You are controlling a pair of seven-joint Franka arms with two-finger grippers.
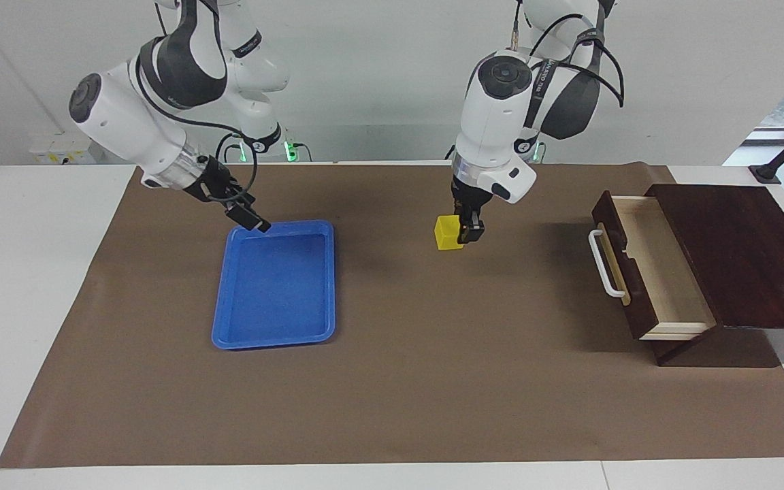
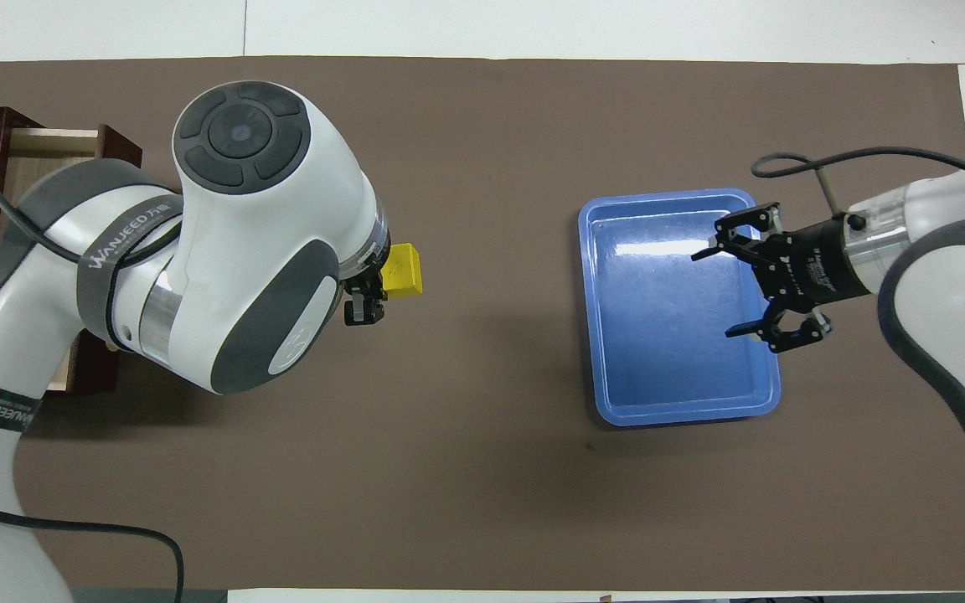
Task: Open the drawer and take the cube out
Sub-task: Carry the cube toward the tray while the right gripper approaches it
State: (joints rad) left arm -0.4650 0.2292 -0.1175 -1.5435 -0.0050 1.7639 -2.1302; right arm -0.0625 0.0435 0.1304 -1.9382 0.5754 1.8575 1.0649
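The small yellow cube (image 1: 448, 233) (image 2: 405, 270) is held by my left gripper (image 1: 467, 234) (image 2: 368, 295), which is shut on it high over the middle of the brown mat; the cube does not touch the mat. The dark wooden drawer (image 1: 664, 279) (image 2: 47, 151) stands pulled out of its sloped-top box (image 1: 746, 252) at the left arm's end, its pale interior empty and its white bar handle (image 1: 603, 267) facing the mat's middle. In the overhead view the left arm hides most of the drawer. My right gripper (image 1: 248, 217) (image 2: 719, 291) hangs open over the blue tray.
A flat blue tray (image 1: 273, 342) (image 2: 683, 414) lies empty toward the right arm's end of the table. The brown mat (image 1: 433, 395) covers most of the white tabletop.
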